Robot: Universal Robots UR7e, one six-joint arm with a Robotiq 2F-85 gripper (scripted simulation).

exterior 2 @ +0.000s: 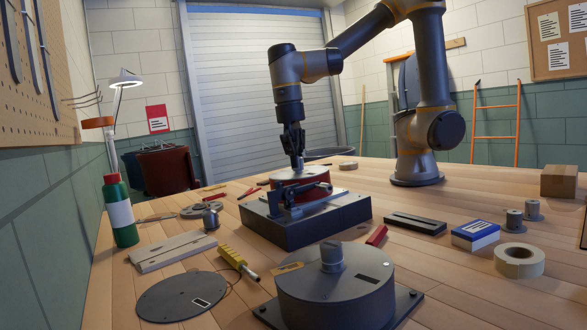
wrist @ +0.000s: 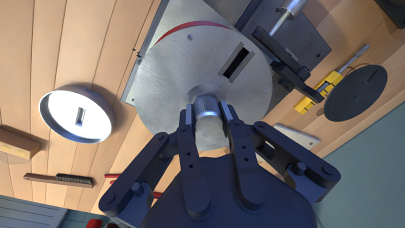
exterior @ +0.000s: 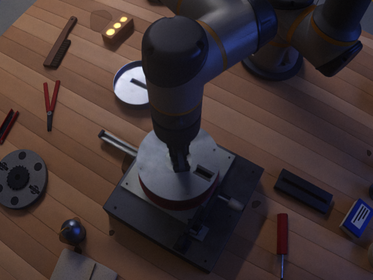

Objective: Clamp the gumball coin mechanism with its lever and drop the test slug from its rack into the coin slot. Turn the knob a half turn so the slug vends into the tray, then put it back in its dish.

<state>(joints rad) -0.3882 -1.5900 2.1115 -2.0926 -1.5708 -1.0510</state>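
Observation:
The ribbed metal knob stands at the centre of the coin mechanism's round top plate, and my gripper is closed around it from above. The mechanism has a red band under its silver top and sits on a dark base block. Its coin slot lies beside the knob and looks dark and empty. The clamp lever with its pale handle lies low along the front of the base. The round white dish sits on the bench beyond the mechanism. The slug is not visible.
A roller door and the arm's base stand behind the work. A dark slotted rack and a red screwdriver lie right of the base. Red pliers, a gear disc and a second grey mechanism lie around.

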